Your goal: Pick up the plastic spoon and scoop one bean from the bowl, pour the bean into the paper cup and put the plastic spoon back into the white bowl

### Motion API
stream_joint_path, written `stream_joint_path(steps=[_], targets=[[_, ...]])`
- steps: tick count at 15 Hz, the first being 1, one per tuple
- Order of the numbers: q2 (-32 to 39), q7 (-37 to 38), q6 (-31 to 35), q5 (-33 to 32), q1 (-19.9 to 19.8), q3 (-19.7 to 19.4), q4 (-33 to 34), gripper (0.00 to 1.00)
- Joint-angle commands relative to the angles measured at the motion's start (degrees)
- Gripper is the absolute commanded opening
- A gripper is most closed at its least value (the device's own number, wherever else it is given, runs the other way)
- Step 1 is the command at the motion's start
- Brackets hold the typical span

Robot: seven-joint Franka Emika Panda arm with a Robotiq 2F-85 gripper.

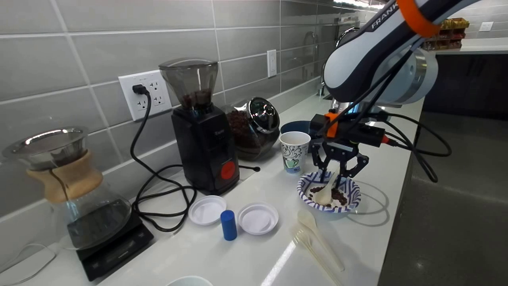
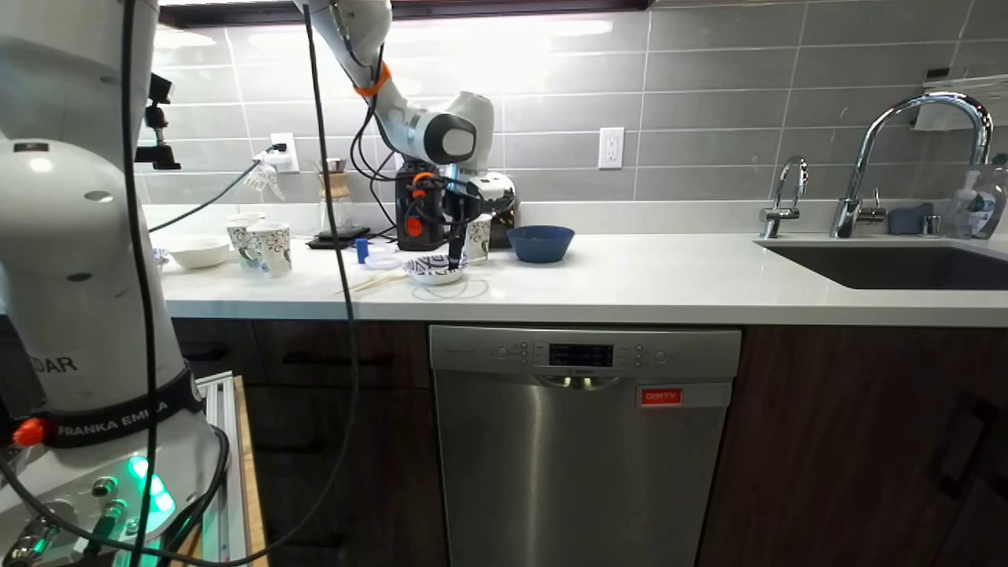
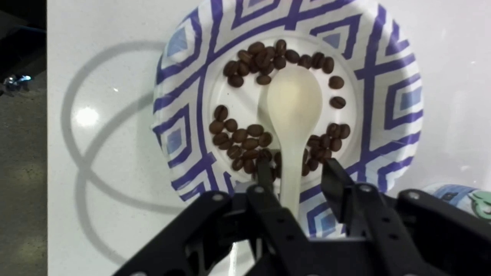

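Inside patterned bowl (image 3: 383,96), oval beans (image 3: 250,144), round-headed plastic spoon (image 3: 294,103)

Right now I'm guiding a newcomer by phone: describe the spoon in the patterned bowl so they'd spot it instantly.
On the white counter, find the patterned bowl under the gripper. The pale spoon is inside, handle between the fingers. Only this one sits among dark beans; the other spoon lies outside, beside a fork.

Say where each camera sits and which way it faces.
An exterior view: above the counter, looking along it; arm and gripper show.
An exterior view: in front of the counter, facing the dishwasher; robot base, arm, gripper show.
Wrist view: above the patterned bowl, looking down; fingers show.
Both exterior views share coffee grinder and paper cup.
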Motion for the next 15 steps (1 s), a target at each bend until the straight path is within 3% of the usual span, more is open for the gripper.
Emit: stream_joint_path(steps=[1, 2, 4, 7, 10, 11, 12, 15], targets=[[0.87, 0.67, -0.66, 0.56, 1.12, -0.67, 1.43, 0.10], [0.41, 1.41, -1.09, -0.19, 1.45, -0.90, 1.30, 0.02], [-0.99, 1.95, -2.11, -0.84, 1.82, -1.01, 0.83, 0.00], [-4.32, 4.71, -5.02, -2.29, 2.66, -1.42, -0.26, 0.03], [-7.75, 13.60, -9.10, -7.97, 3.93, -2.72, -1.22, 0.03], [-9.01, 13.05, -10.03, -7.97, 3.42, -2.04, -1.79, 0.03], [-5.87, 9.97, -8.23, -6.04, 2.37, -1.23, 0.01, 0.14], [-7.92, 11.41, -10.01, -6.93, 2.25, -1.04, -0.40, 0.14]])
